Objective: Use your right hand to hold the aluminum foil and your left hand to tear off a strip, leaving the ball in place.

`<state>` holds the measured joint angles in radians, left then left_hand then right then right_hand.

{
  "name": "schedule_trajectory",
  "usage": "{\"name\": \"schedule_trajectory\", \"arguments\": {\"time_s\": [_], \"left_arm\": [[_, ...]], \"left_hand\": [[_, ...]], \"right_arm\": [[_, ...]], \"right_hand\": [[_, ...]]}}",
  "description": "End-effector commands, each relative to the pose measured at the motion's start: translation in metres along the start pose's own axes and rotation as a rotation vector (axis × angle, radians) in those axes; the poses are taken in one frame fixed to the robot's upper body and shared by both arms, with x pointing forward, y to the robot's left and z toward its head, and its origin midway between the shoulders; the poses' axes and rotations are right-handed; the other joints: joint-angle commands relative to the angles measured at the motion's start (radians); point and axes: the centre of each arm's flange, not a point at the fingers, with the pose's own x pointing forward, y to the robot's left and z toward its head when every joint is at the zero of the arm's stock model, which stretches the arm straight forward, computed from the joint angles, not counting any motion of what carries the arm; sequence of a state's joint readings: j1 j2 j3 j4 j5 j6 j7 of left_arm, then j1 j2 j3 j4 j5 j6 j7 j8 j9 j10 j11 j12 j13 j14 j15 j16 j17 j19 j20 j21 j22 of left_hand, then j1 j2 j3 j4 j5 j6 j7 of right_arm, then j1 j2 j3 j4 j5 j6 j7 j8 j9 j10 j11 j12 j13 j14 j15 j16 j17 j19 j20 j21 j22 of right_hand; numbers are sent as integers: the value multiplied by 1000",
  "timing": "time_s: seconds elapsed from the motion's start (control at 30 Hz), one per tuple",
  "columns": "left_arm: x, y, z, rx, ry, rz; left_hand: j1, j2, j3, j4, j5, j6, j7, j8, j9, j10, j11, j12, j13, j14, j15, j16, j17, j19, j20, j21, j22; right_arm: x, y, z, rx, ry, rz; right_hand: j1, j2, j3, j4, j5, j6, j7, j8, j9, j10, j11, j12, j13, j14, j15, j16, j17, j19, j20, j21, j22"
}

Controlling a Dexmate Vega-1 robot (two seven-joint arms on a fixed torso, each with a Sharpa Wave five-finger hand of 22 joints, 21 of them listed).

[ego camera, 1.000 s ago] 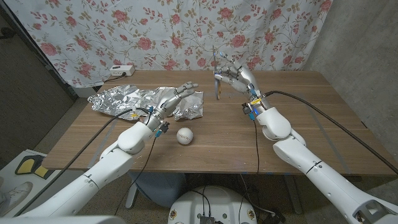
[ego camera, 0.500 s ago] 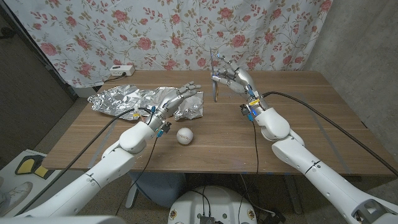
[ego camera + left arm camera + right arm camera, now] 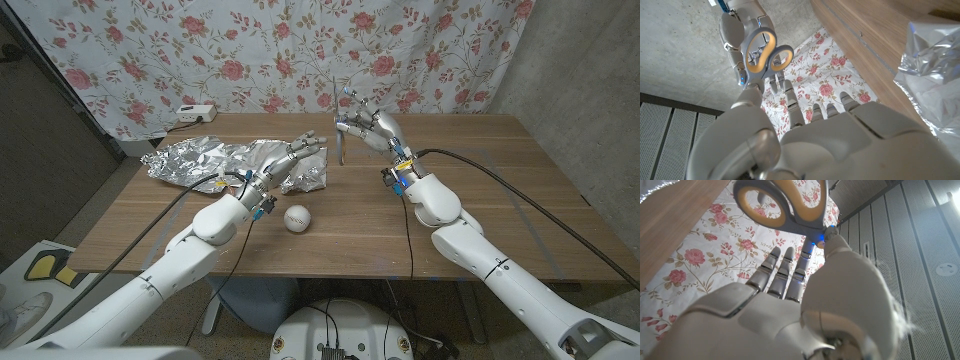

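Just beyond the left hand point(image 3: 300, 152), whose spread fingers hover over the crumpled silver aluminium foil sheet point(image 3: 232, 160) on the worktop point(image 3: 480, 190), the right hand point(image 3: 368, 127) pinches grey-and-yellow scissors point(image 3: 342, 140) aloft; keep every stroke clear of the white ball point(image 3: 296, 217) nearer the robot.

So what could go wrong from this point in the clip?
Three risks:
1. The right robot hand holds scissors above the table, not the aluminum foil; that departs from the assigned hold-and-tear, and the scissors could slip.
2. The left robot hand hovers over the crumpled foil without holding it, so pulling may drag the whole sheet rather than tear a strip.
3. The ball lies close to the left forearm and could get nudged.
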<state>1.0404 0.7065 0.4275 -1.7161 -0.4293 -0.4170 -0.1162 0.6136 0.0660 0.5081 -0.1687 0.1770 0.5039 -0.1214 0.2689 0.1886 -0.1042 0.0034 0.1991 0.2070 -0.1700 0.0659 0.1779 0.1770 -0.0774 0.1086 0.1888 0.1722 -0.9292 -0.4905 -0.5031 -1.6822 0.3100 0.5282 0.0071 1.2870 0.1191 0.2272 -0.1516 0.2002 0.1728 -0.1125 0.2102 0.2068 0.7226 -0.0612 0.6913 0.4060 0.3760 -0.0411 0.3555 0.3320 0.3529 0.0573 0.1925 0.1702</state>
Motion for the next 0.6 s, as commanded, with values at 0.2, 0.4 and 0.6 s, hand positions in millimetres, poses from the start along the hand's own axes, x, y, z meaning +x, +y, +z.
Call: {"name": "schedule_trajectory", "arguments": {"time_s": [0.2,0.4,0.6], "left_arm": [[5,-3,2,53,14,-41],[6,-5,2,51,15,-48],[7,-8,2,32,7,-45]], "left_hand": [[9,-8,-9,5,0,20,2,-6,2,-16,0,2,2,-76,8,-1,4,-15,2,-3,3],[10,-9,-12,6,1,30,0,-6,3,-17,-2,4,2,-77,8,1,4,-17,2,-3,3],[12,-9,-14,7,2,32,4,-9,3,-11,-6,8,2,-78,10,2,4,-17,3,-2,3]], "right_arm": [[3,8,-1,29,-15,13],[3,9,-3,26,-8,21],[4,11,-6,36,-6,25]], "right_hand": [[3,11,-5,-2,4,15,-5,6,5,148,-152,5,1,-5,-185,4,7,3,2,0,1],[4,12,-6,-2,4,17,-5,6,5,146,-152,7,2,-6,-185,3,8,3,2,0,1],[4,13,-7,-1,4,19,-8,6,5,143,-153,6,1,-7,-185,3,9,1,3,-1,1]]}}
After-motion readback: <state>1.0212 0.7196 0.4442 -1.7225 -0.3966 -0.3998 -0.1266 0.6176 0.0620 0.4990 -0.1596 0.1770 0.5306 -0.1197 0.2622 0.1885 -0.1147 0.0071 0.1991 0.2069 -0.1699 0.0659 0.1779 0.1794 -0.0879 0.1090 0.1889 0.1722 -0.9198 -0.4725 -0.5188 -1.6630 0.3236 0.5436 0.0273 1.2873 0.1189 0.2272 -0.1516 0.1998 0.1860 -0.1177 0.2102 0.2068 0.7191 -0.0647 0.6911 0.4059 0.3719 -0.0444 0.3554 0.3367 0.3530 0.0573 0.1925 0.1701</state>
